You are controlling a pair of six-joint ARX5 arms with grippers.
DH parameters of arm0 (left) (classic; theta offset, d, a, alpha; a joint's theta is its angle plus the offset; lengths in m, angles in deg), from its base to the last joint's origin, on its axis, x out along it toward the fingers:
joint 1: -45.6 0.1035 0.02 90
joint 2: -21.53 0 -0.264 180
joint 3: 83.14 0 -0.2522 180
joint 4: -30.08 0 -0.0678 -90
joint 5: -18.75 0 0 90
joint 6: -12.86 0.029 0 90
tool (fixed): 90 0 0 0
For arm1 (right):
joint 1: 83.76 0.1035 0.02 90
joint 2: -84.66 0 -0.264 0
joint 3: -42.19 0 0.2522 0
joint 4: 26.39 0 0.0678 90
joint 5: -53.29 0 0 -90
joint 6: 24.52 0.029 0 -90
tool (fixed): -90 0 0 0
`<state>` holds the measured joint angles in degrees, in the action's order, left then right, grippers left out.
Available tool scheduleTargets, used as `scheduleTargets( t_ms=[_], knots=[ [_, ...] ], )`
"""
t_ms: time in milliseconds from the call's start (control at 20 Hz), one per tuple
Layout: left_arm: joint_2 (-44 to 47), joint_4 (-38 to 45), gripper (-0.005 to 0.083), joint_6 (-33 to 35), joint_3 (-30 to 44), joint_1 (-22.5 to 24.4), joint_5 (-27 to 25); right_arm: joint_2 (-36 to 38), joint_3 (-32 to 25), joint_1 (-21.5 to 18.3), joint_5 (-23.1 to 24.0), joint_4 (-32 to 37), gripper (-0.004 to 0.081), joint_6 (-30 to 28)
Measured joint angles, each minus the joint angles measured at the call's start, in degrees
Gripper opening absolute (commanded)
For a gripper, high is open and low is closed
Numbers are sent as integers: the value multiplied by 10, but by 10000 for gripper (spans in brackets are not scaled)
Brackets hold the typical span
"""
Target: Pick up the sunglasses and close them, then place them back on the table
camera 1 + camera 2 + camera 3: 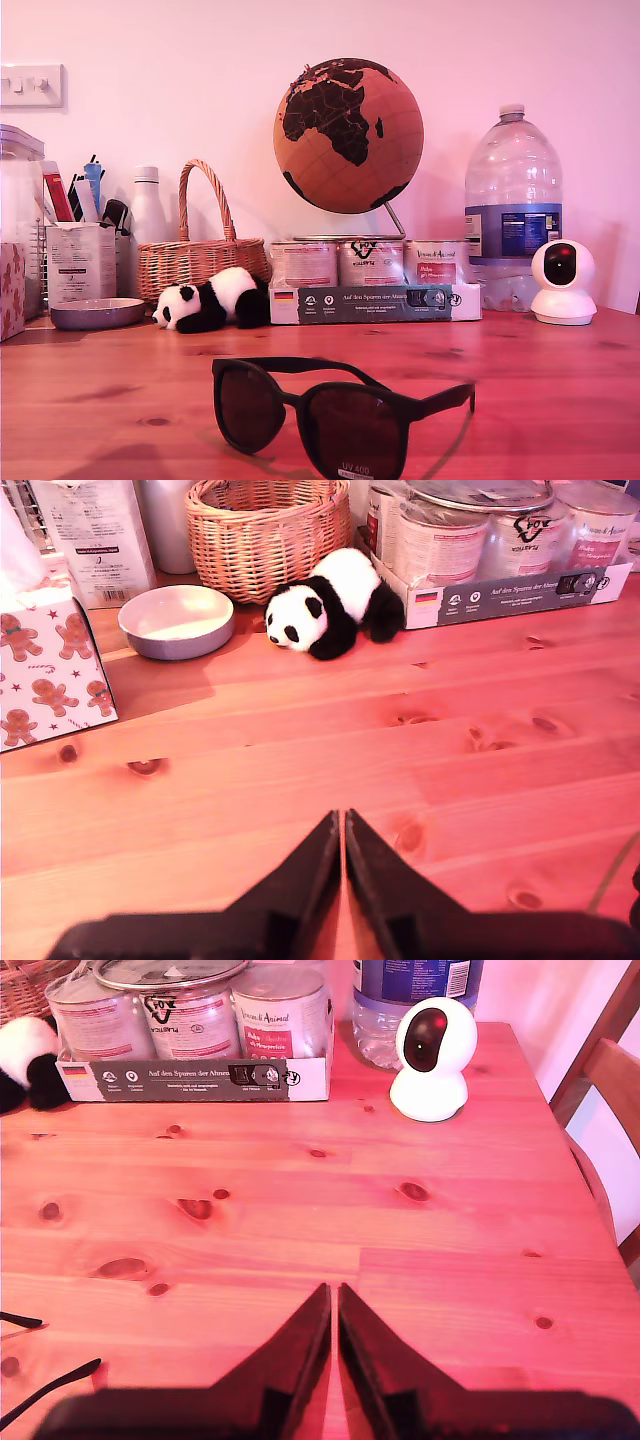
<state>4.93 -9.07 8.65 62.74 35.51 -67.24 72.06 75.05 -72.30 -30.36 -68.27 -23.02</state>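
The sunglasses lie on the table near its front edge in the exterior view, arms unfolded and pointing back toward the far edge, lenses facing the camera, a "UV 400" sticker on the lens at the exterior view's right. The bottom of that lens is cut off by the frame edge. Only the exterior view shows them nearly whole. In the second wrist view two thin black tips enter at the frame edge, probably the ends of the arms, though too little shows to be sure.

Neither arm appears in the exterior view. My first gripper hangs over bare wood with its jaws pressed together, holding nothing; beyond it are a toy panda, a bowl and a wicker basket. My second gripper is likewise closed and empty, with a tray of cans and a small white camera toward the table's far edge.
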Motion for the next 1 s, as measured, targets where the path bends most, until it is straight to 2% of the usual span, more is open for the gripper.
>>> scheduleTargets(
  t_ms=[150, 350, 450, 600, 700, 850, 1000],
  knots=[
    [0, 47, -18, -1, 0, 0, 30, 0, 0, 0, -3, 18, -12, -14],
    [1, 45, -18, -1, 0, 0, 30, 0, 0, 0, -4, 20, -12, -14],
    [1, 56, -18, -2, 0, 0, 48, 0, 0, 0, -14, 28, -12, -12],
    [0, 103, -18, 33, 0, -4, 111, 0, 0, 0, -61, 56, -12, 15],
    [-5, 104, -18, 99, 0, -17, 152, -4, 0, 0, -99, 54, -12, 16],
    [-46, 102, -11, 154, 0, -42, 209, -26, 0, 10, -183, 56, -12, 17],
    [-89, 91, 0, 254, -10, -82, 264, -59, 0, 28, -233, 56, -12, 16]
  ],
)
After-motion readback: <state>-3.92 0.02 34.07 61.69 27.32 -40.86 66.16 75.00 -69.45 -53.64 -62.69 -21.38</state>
